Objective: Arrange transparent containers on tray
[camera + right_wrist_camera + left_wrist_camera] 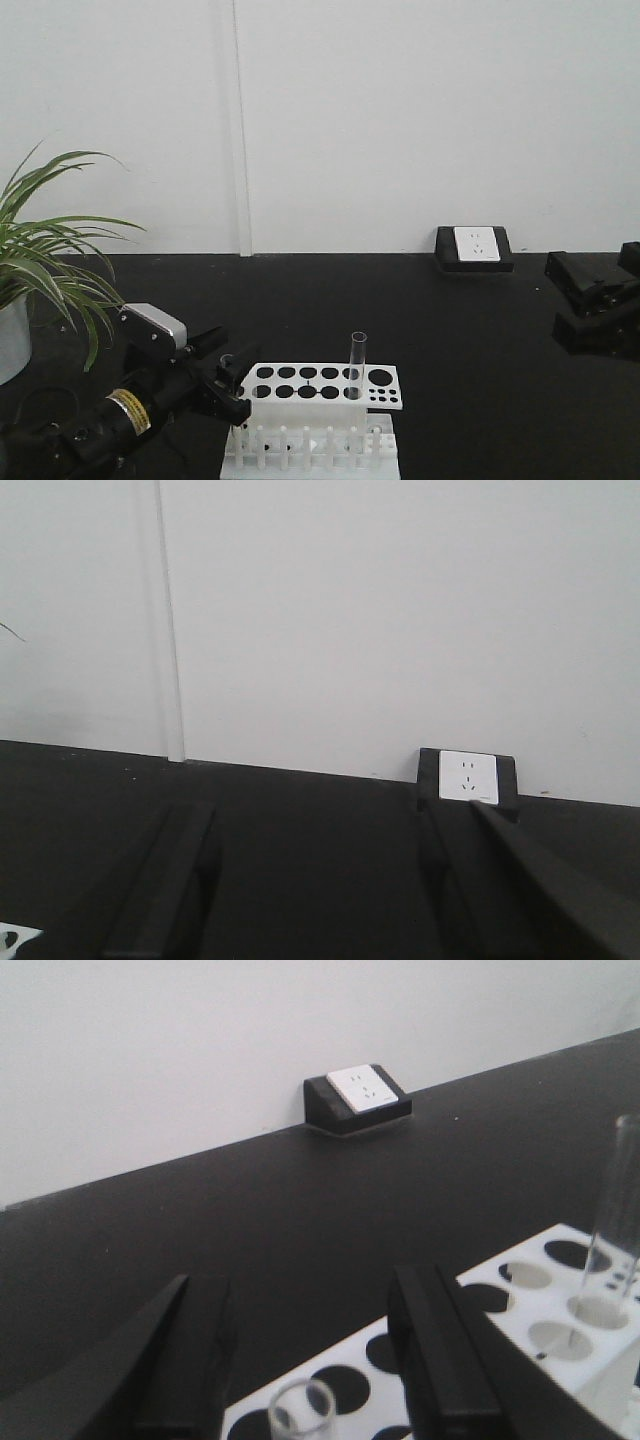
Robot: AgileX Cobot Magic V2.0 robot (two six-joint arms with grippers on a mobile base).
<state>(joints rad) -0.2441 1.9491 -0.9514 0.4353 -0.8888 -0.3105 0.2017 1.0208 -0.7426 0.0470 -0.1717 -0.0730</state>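
Glass test tube [301, 1408] stands between the left hand's [310, 1360] wide-open fingers; right hand [320, 880] open, empty.

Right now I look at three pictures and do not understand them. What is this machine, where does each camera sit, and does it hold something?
This is a robot with two arms. The front picture looks over a black table. The other two are taken from cameras on the wrists, looking out between the fingers. The left gripper is open beside a white tube rack; in its wrist view the rim of one glass test tube sits between the fingers, not yet gripped. A second test tube stands upright in the rack. The right gripper is open and holds nothing. A potted plant stands at the left.
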